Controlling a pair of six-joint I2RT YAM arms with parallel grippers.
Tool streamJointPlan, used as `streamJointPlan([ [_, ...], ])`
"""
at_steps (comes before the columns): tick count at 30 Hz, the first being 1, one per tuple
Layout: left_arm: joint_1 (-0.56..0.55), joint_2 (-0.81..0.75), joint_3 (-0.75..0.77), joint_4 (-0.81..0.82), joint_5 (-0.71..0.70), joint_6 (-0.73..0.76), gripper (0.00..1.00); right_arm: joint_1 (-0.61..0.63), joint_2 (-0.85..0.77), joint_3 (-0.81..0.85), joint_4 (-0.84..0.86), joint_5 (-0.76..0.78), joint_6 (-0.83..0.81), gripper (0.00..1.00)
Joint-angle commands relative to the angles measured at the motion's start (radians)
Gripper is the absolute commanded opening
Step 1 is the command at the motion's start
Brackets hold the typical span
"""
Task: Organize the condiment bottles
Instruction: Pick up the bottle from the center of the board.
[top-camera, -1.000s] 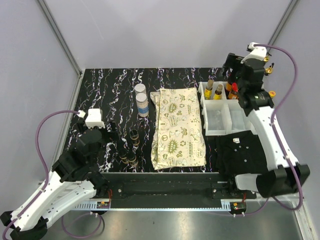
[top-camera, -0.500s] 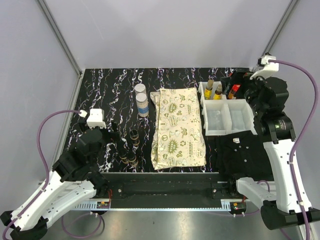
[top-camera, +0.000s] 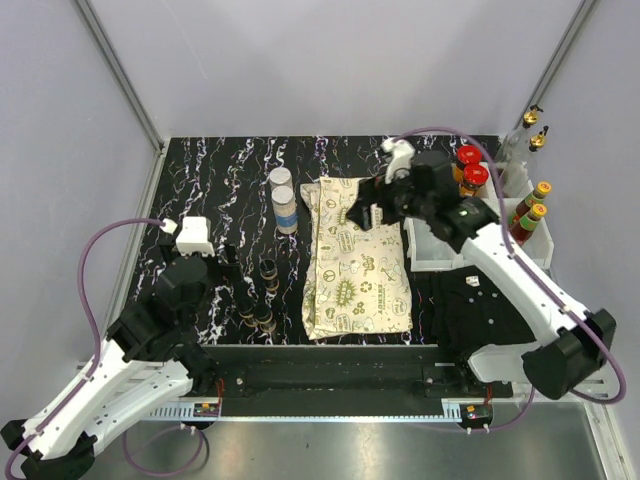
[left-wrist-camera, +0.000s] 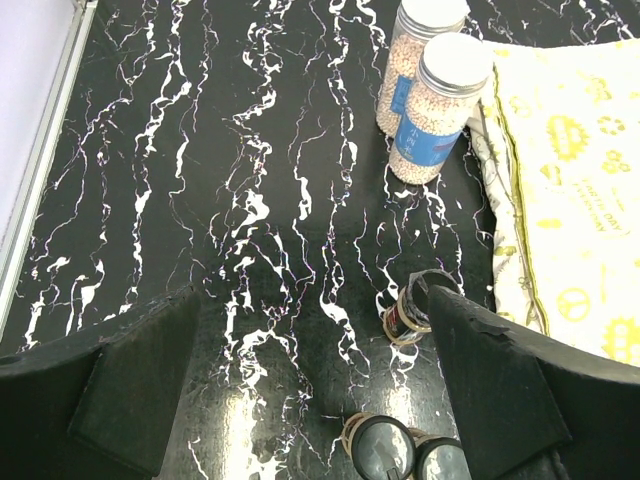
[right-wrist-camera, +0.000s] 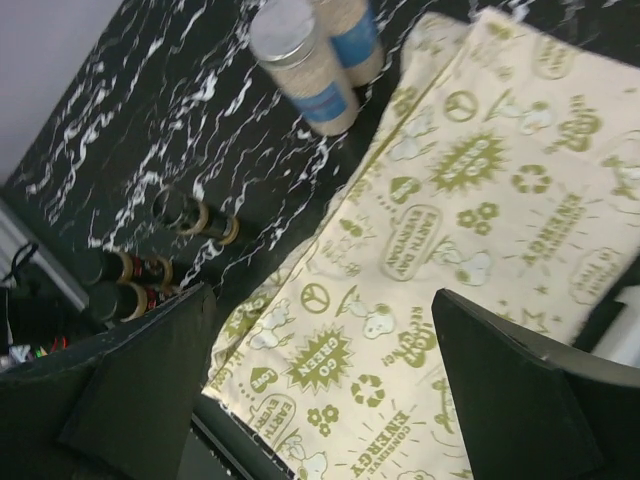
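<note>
The condiment bottles are spread out. Two clear white-capped jars (top-camera: 283, 195) (left-wrist-camera: 436, 105) (right-wrist-camera: 300, 62) stand left of the cream cloth (top-camera: 355, 255). Three small dark bottles (top-camera: 261, 300) (right-wrist-camera: 193, 214) stand near the left arm; one (left-wrist-camera: 408, 312) is just inside my left gripper's right finger and two black caps (left-wrist-camera: 378, 446) show below. Red-capped bottles (top-camera: 470, 166) stand at the back right. My left gripper (top-camera: 197, 255) (left-wrist-camera: 320, 400) is open over bare table. My right gripper (top-camera: 367, 215) (right-wrist-camera: 330, 390) is open above the cloth, holding nothing.
White compartment bins (top-camera: 440, 248) sit right of the cloth, partly under the right arm. Yellow- and gold-capped bottles (top-camera: 533, 202) stand by the right wall. A black cloth patch (top-camera: 480, 310) lies at the front right. The table's metal edge (left-wrist-camera: 40, 170) runs along the left.
The right arm has swung from the bins at the back right leftward to above the cloth, uncovering the red-capped bottles. The left arm has stayed put.
</note>
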Motion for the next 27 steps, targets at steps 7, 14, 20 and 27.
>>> streamJointPlan([
  [7,0.009,-0.011,-0.003,0.031,-0.049,-0.036,0.99,0.335,0.219,0.054,0.129,0.032,-0.060,1.00],
  [14,0.015,-0.026,-0.004,0.031,-0.075,-0.051,0.99,0.481,0.373,0.124,0.128,0.073,-0.073,1.00],
  [20,0.015,-0.041,-0.006,0.026,-0.094,-0.051,0.99,0.547,0.446,0.190,0.129,0.135,-0.075,1.00],
  [27,0.015,-0.061,-0.010,0.026,-0.111,-0.048,0.99,0.576,0.492,0.226,0.129,0.179,-0.072,1.00],
])
